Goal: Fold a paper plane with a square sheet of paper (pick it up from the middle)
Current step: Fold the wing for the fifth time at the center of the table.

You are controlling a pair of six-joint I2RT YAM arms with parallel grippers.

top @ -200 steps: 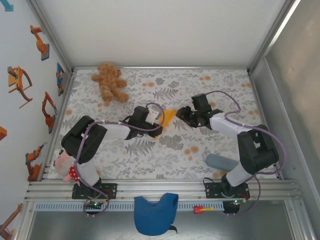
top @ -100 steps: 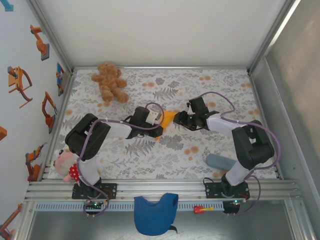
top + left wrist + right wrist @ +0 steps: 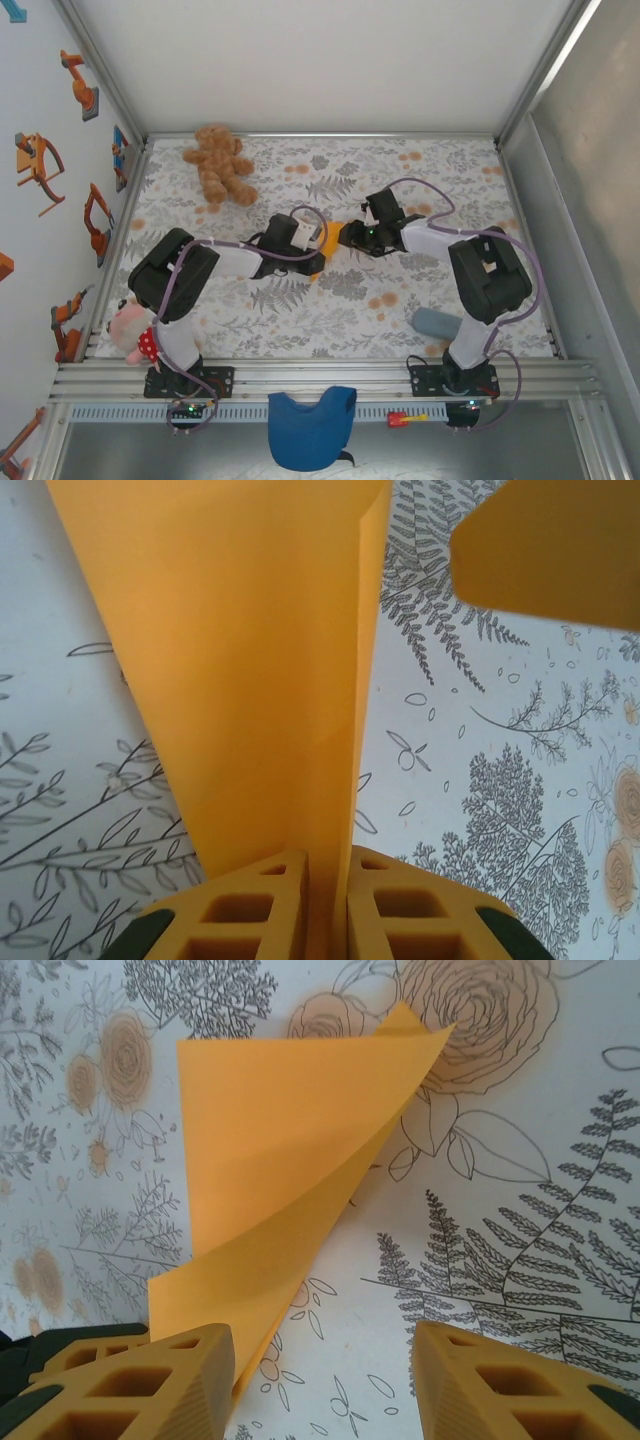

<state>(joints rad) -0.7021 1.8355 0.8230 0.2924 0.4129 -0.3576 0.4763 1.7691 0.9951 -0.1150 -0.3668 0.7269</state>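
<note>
The square sheet of paper is bright orange and folded over into two layers that lie on the floral table. My left gripper is shut on its near edge, and the paper runs up between the two fingers of that gripper. My right gripper stands open at the paper's right side. In the right wrist view, the sheet has its top flap lifted, and its lower edge lies against the left finger of the right gripper. The paper plane is still being folded.
A brown teddy bear lies at the back left. A grey-blue roll rests near the right arm's base, and a pink plush toy sits at the left edge. A blue cloth hangs over the front rail.
My right gripper has moved left across the table and now stands against the paper. The left gripper has kept its hold and barely moved.
</note>
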